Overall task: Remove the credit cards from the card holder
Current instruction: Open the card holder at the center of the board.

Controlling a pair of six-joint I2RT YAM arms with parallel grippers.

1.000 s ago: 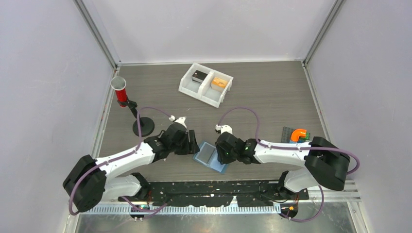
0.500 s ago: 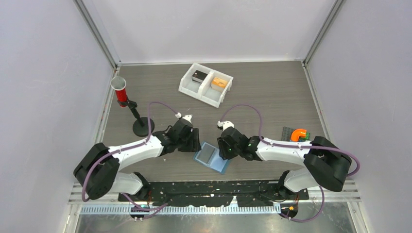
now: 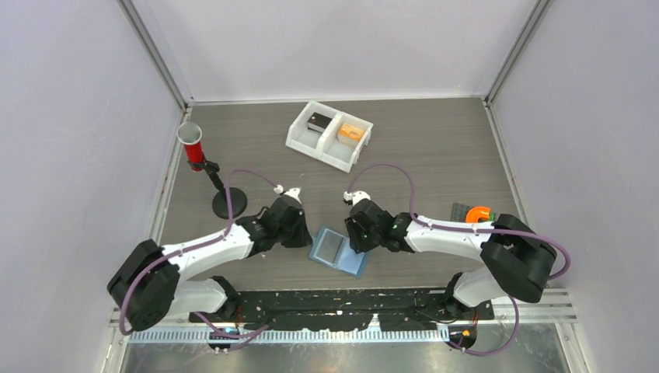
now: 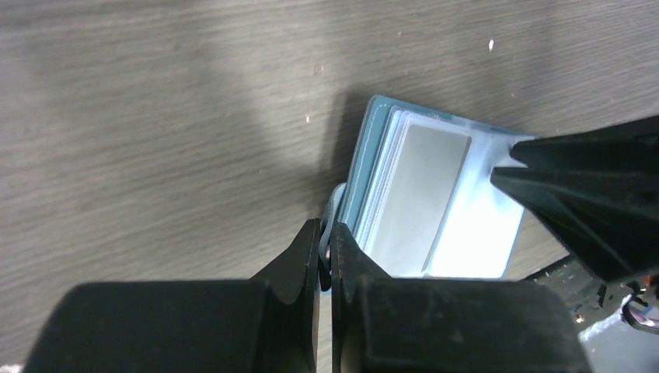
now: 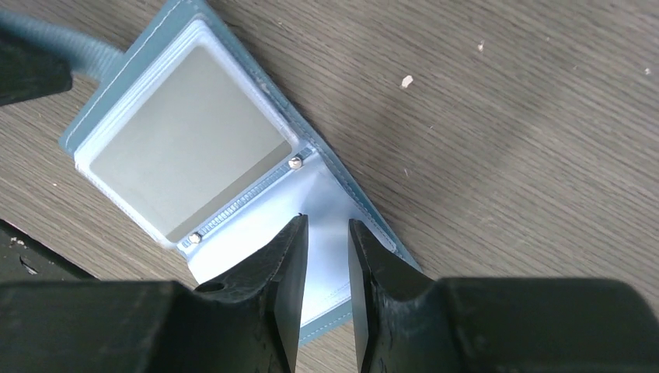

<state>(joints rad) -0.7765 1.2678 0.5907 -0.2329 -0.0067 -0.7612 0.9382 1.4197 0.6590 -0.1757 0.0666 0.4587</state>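
Note:
The light-blue card holder (image 3: 351, 263) lies open on the table between the two arms. A grey credit card (image 5: 186, 167) sits in the clear sleeve of its left half (image 4: 416, 194); whether more cards lie under it is hidden. My left gripper (image 4: 326, 250) is shut on the blue strap (image 4: 336, 203) at the holder's left edge, low by the table (image 3: 309, 237). My right gripper (image 5: 326, 233) hovers over the pale right half, just past the snap spine, fingers a small gap apart with nothing between them (image 3: 356, 242).
A white two-compartment tray (image 3: 298, 141) stands at the back with a dark item and an orange one. At the left is a red cup (image 3: 190, 144) on a black stand. A green-and-orange object (image 3: 477, 214) lies at the right. A black rail (image 3: 342, 301) runs along the near edge.
The left gripper's jaws have closed, pinching the holder's strap. The right gripper has shifted slightly toward the holder's spine.

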